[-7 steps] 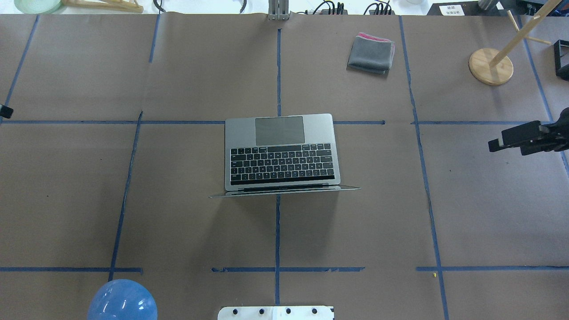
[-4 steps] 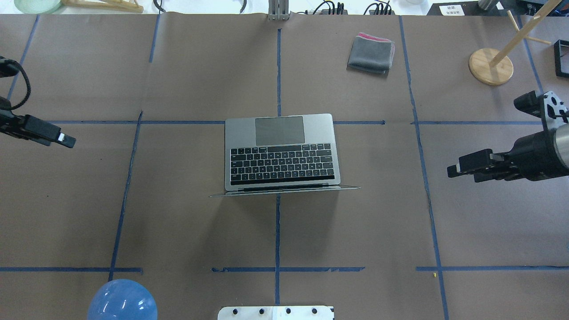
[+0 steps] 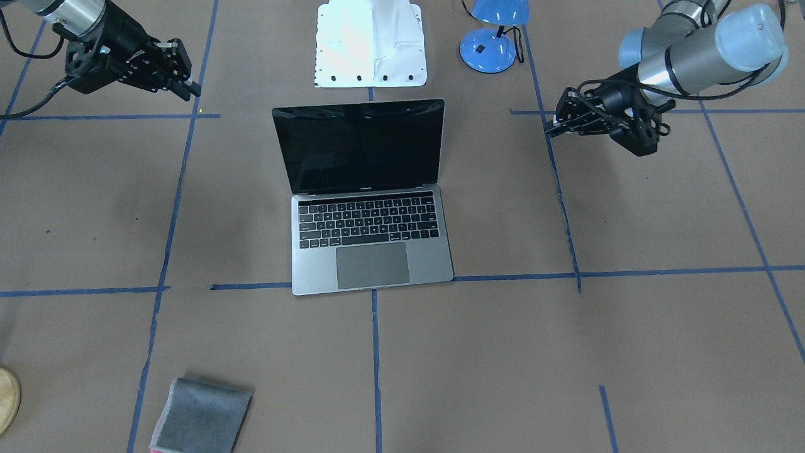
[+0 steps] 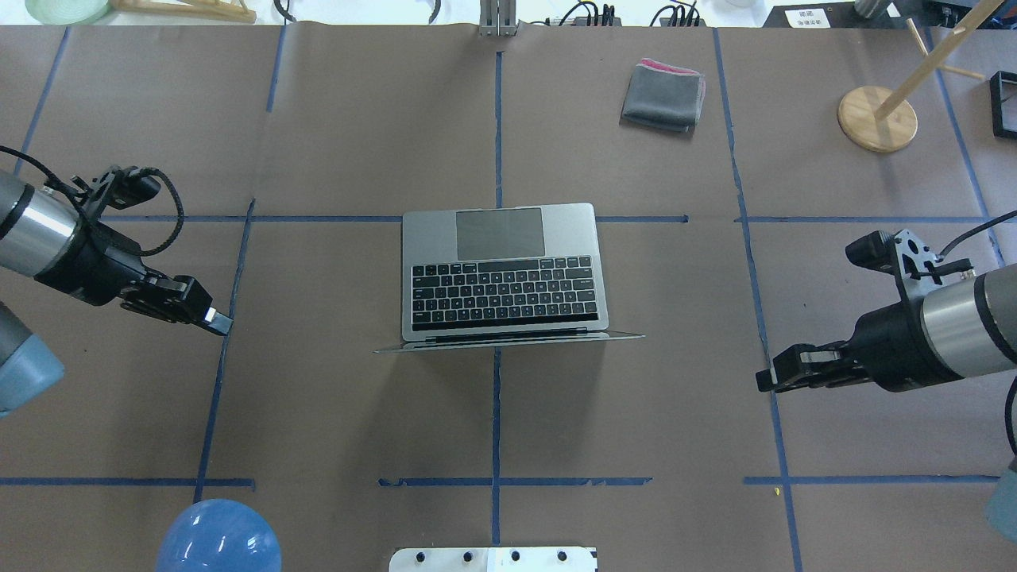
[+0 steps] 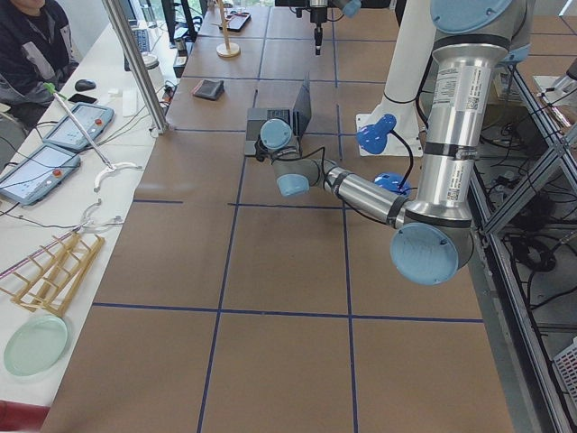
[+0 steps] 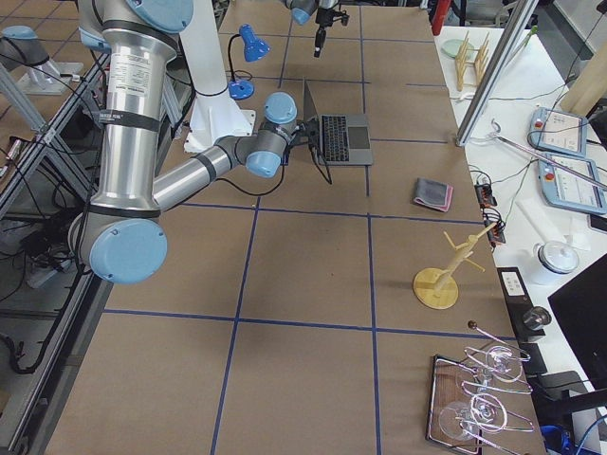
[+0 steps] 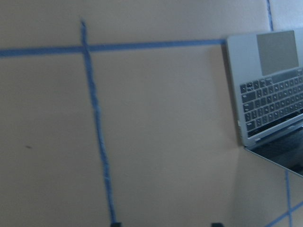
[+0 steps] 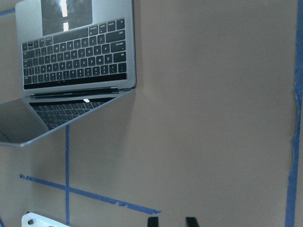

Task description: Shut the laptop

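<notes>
left tool [image 4: 218,322] and right tool [image 4: 767,381] moved nearer the open laptop [image 4: 500,270].

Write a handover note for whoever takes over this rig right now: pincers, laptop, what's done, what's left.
Left pincer: nearly closed, empty, to the laptop's left, apart from it.
Right pincer: narrowly open, empty, to its right, apart from it.
Laptop: middle of the table, lid standing open, screen facing away from the robot.
Done: nothing yet; lid untouched.
Left: push the lid down until shut.

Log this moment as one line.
laptop: open, untouched | left gripper: left of laptop, jaws nearly closed | right gripper: right of laptop, jaws part open
</notes>
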